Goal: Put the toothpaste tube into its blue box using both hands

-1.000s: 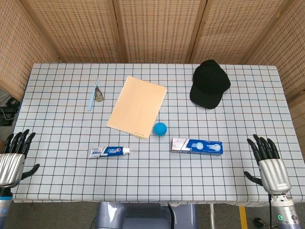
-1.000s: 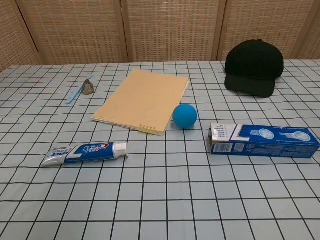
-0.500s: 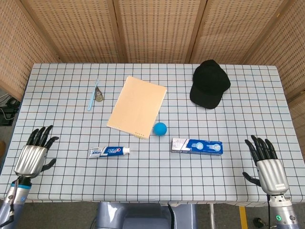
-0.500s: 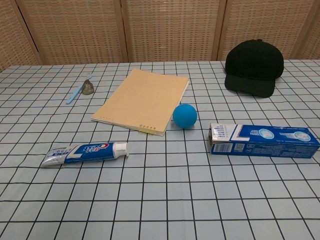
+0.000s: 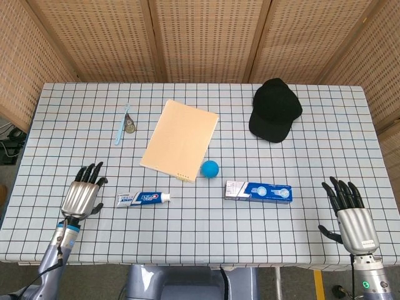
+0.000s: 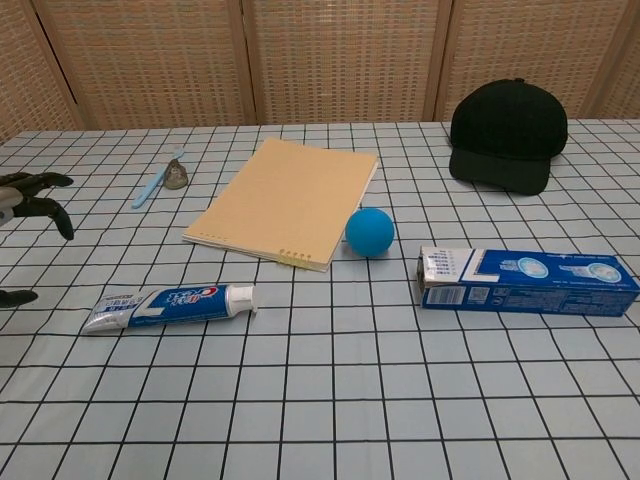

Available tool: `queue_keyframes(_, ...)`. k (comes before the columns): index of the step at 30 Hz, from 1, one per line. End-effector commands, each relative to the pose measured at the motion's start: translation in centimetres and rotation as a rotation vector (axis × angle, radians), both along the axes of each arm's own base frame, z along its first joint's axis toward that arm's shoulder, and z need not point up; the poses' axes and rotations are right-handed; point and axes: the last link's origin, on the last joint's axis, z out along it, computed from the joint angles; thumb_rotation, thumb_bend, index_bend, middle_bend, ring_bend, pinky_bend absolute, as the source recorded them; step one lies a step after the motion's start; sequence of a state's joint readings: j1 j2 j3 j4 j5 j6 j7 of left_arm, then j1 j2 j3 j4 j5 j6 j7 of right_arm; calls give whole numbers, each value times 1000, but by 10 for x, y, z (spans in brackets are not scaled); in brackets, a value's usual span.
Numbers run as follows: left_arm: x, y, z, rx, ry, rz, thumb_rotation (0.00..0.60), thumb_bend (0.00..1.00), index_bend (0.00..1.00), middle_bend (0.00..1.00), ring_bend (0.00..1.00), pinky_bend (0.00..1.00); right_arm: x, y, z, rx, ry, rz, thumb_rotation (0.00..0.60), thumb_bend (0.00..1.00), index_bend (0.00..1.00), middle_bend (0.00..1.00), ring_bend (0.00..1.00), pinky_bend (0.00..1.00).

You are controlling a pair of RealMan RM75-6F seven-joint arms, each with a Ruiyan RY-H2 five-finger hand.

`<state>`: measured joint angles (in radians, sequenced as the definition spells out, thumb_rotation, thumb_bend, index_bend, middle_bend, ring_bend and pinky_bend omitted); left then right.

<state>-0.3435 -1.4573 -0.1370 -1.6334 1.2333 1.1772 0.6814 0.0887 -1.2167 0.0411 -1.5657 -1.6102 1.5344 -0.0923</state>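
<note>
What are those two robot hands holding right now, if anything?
Nothing. The left hand is open beside the toothpaste tube, not touching it, and the right hand is open, apart from the blue box.

Print showed on the tube and the box, mostly too small and blurred to read, but the brand name Crest could be made out on the tube.

Head looks down; chest low, both share table

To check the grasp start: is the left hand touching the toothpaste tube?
Apart. The head view shows bare tablecloth between the left hand and the toothpaste tube.
</note>
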Motion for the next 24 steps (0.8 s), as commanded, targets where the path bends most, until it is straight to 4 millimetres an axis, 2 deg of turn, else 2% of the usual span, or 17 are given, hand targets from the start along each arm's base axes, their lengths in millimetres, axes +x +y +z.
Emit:
queue_keyframes(1,21,5,-19,-17,-19,12,600,233,319,0,0,89,0,0,0,2,-2,2,600,120,49,0,0,0)
queue_keyframes(10,46,4,-49,-42,-48,89,600,236,329,0,0,90,2,1,-2,11,-8,9,600,119,49,0,0,0)
queue_keyframes(24,56,8,-74,-28,0,76,600,245,344,0,3,97,2,1,-2,14,-12,8,600,120,48,0,0,0)
